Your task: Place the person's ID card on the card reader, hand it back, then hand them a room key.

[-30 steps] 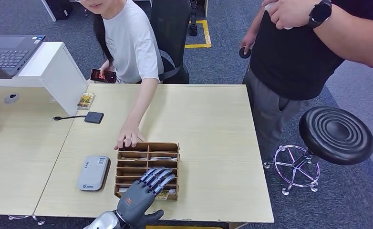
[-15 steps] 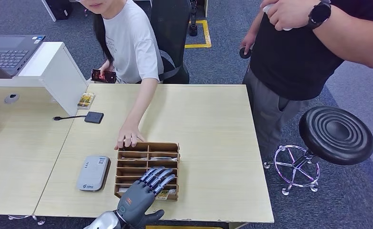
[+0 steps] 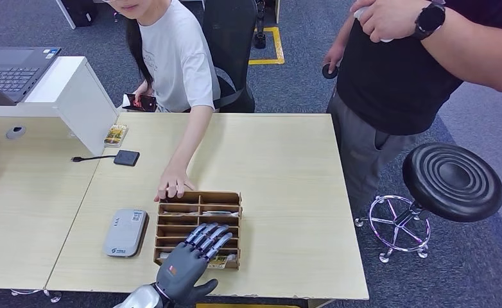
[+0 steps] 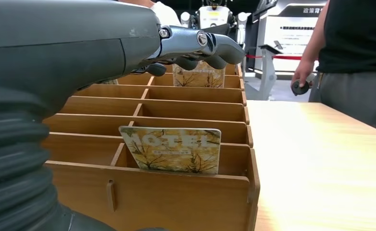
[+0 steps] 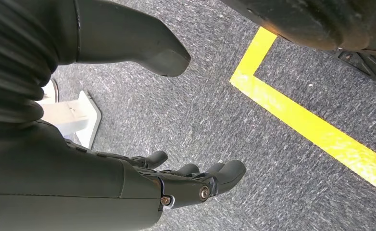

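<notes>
Left hand, released, is hovering over the rack, hiding slots; key card is reading "HOTEL". Right hand is hanging released.

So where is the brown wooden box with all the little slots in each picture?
Head view: the brown wooden slotted box sits on the table's near side, under the robot's left hand.
Left wrist view: the box spans the lower middle, close up.
Right wrist view: not in it.
Shared landmark: the yellow hotel card standing in the nearest slot.
</notes>
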Robot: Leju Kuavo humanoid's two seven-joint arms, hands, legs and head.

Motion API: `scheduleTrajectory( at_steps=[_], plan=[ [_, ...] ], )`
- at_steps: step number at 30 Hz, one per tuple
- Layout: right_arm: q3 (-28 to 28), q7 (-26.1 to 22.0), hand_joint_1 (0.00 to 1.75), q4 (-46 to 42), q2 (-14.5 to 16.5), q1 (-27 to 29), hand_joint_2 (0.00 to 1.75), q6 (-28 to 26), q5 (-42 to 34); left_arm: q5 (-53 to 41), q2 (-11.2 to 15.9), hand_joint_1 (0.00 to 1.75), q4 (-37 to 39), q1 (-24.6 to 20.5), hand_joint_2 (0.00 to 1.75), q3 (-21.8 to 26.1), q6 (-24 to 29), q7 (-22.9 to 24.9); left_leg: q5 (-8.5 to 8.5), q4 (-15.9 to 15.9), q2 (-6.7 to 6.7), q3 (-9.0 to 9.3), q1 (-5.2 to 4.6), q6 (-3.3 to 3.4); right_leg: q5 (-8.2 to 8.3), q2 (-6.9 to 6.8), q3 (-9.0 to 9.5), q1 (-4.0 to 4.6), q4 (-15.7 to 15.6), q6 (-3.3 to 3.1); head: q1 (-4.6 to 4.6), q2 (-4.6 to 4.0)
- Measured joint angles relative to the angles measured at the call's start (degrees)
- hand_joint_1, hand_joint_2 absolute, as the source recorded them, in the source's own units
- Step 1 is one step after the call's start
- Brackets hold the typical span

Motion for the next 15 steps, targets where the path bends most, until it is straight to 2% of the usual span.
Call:
scheduleTrajectory(
  at_steps=[6, 10, 15],
  plan=[
    [0.21, -0.04, 0.0, 0.0, 0.0, 0.0, 1.75, -0.03, -0.11, -0.83, 0.0, 0.0, 0.43, 0.0, 1.75, -0.02, 0.39, 0.68, 0.0, 0.0, 0.0, 0.0, 0.0, 0.0, 0.0, 0.0, 0.0, 0.0, 0.0, 0.0, 0.0, 0.01],
    [0.62, -0.05, 0.0, 0.0, 0.0, 0.0, 1.75, -0.03, -0.14, -0.86, 0.0, 0.24, 0.69, 0.0, 1.75, -0.01, 0.41, 0.68, 0.0, 0.0, 0.0, 0.0, 0.0, 0.0, 0.0, 0.0, 0.0, 0.0, 0.0, 0.0, 0.0, 0.02],
    [0.81, -0.06, 0.0, 0.0, 0.0, 0.0, 1.75, -0.03, -0.14, -0.86, 0.0, 0.24, 0.76, 0.0, 1.75, -0.02, 0.39, 0.68, 0.0, 0.0, 0.0, 0.0, 0.0, 0.0, 0.0, 0.0, 0.0, 0.0, 0.0, 0.0, 0.0, 0.02]
  ],
)
